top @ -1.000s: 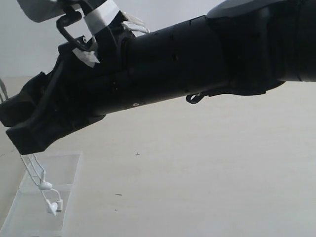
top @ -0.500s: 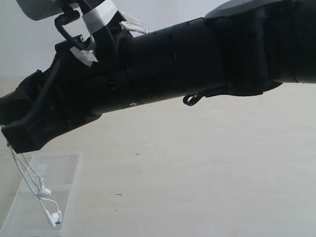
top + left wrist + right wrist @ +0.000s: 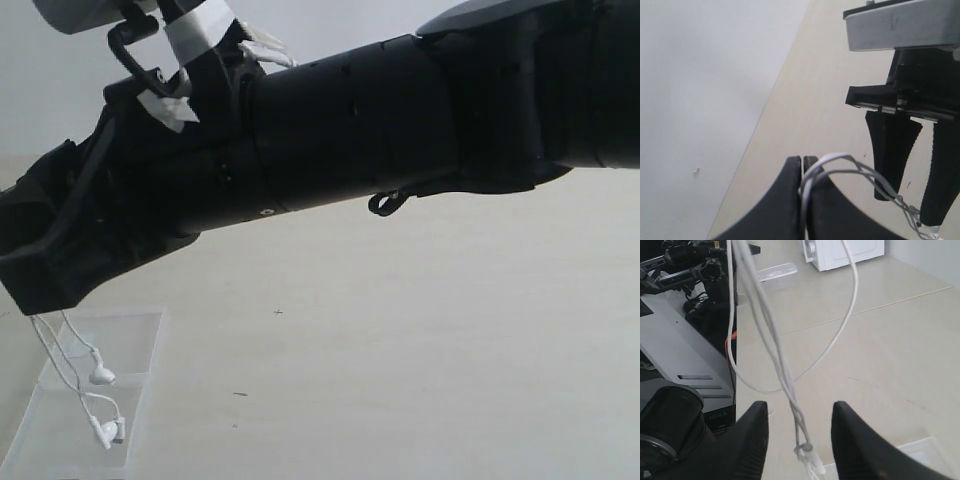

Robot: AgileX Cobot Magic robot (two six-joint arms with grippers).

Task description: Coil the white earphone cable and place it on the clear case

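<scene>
This looks like a robotics lab or a test room, not a home. The work surface is a plain pale tabletop (image 3: 450,350) in front of a bare white wall (image 3: 700,75). A large black robot arm (image 3: 350,130) fills much of the exterior view. In the right wrist view, a grey machine base (image 3: 675,355) with black mounted equipment (image 3: 695,265) stands beside the table. Farther back are a white cabinet-like unit (image 3: 845,252) and a transparent storage box (image 3: 776,273).

Smooth white plastic: earphone cable (image 3: 101,376); transparent plastic: clear case (image 3: 141,341)
</scene>
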